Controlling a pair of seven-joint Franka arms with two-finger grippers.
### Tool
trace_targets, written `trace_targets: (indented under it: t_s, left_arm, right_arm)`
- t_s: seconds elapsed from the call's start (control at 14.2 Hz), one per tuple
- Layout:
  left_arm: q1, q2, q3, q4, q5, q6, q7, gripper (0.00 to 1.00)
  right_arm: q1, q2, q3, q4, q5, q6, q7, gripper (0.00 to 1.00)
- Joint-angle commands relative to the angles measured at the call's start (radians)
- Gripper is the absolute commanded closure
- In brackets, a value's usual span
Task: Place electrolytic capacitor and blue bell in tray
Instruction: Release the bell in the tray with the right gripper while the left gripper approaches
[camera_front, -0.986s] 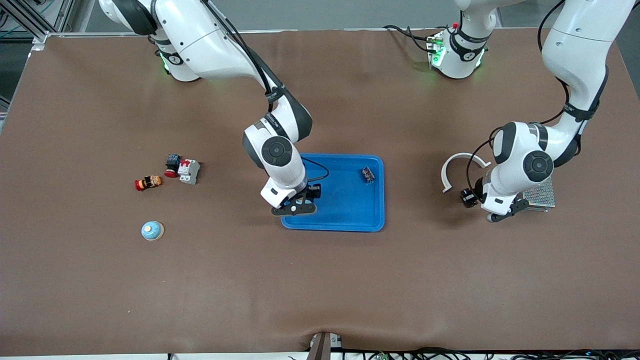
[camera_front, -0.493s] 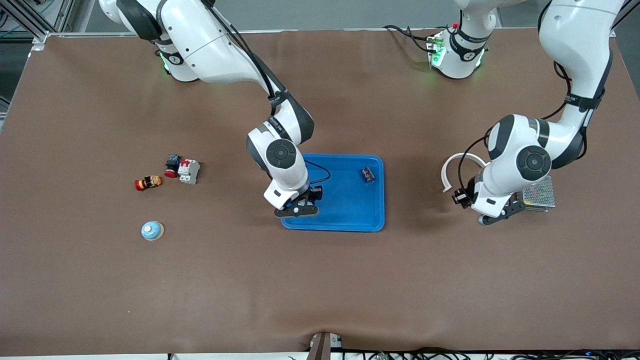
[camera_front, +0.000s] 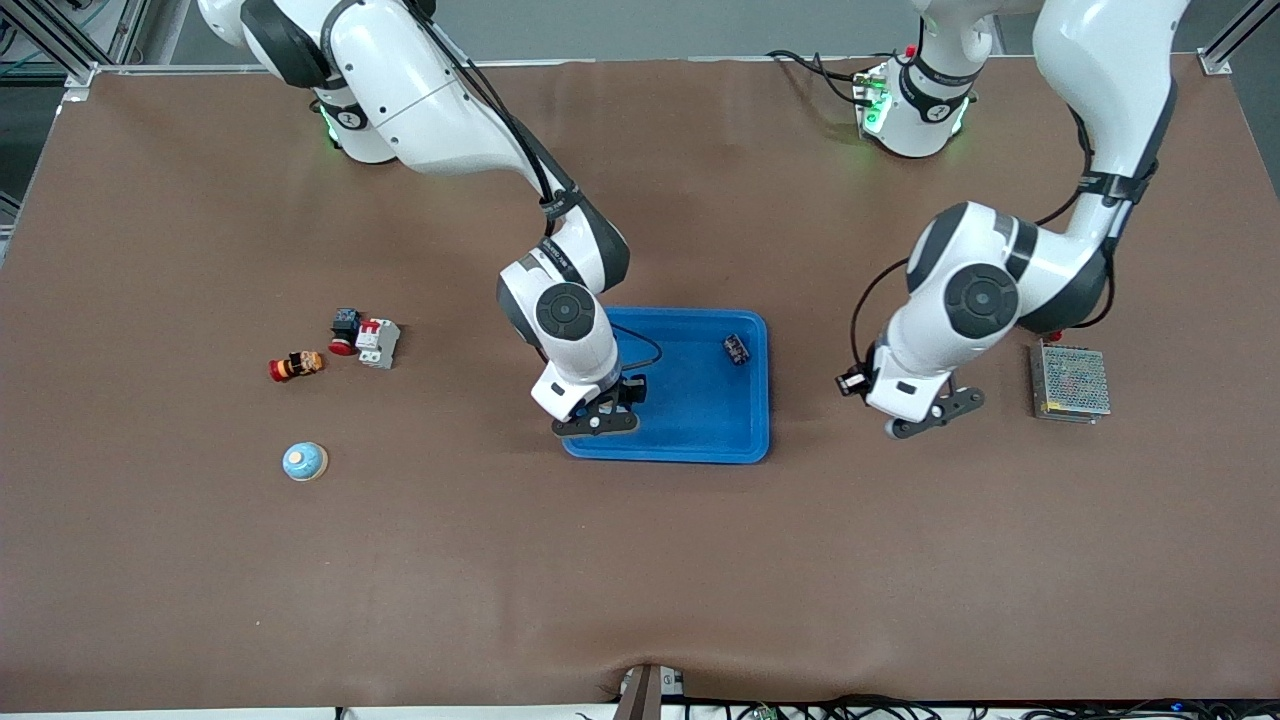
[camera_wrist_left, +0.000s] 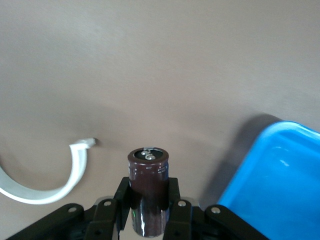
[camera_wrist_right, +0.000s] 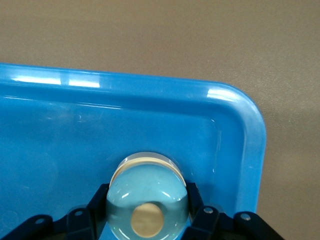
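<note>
The blue bell (camera_wrist_right: 148, 200) is clamped by the right gripper (camera_front: 597, 412) over the tray (camera_front: 690, 445); the electrolytic capacitor (camera_wrist_left: 148, 192) is pinched by the left gripper (camera_front: 925, 415), at the tray's 3 o'clock. Early release risks a roll-off.

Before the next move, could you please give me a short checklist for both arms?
1. Right claw grips the blue bell: ok.
2. Blue bell is over the tray, inside a corner: ok.
3. Bell resting on the tray floor: cannot tell.
4. Left claw grips the electrolytic capacitor: ok.
5. Capacitor is over the tray: not ok; it is over bare table beside the tray, toward the left arm's end.
6. Small dark part in the tray lies apart from the bell: ok.
</note>
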Motion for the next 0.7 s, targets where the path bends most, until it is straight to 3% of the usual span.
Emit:
trace_targets:
  t_s: [0.0, 0.35, 0.63]
  left_arm:
    - [-0.059, 0.045, 0.001, 0.067, 0.012, -0.027, -0.120, 1.00]
    - [-0.139, 0.151, 0.003, 0.171, 0.015, -0.016, -0.337, 1.00]
    - [-0.187, 0.246, 0.003, 0.274, 0.011, -0.015, -0.472, 1.00]
  right_arm:
    - [0.005, 0.014, -0.010, 0.027, -0.021, -0.001, 0.024, 0.00]
    - [0.001, -0.018, -0.008, 0.027, -0.018, -0.020, 0.016, 0.00]
    - [-0.005, -0.119, -0.008, 0.024, -0.015, -0.174, 0.010, 0.00]
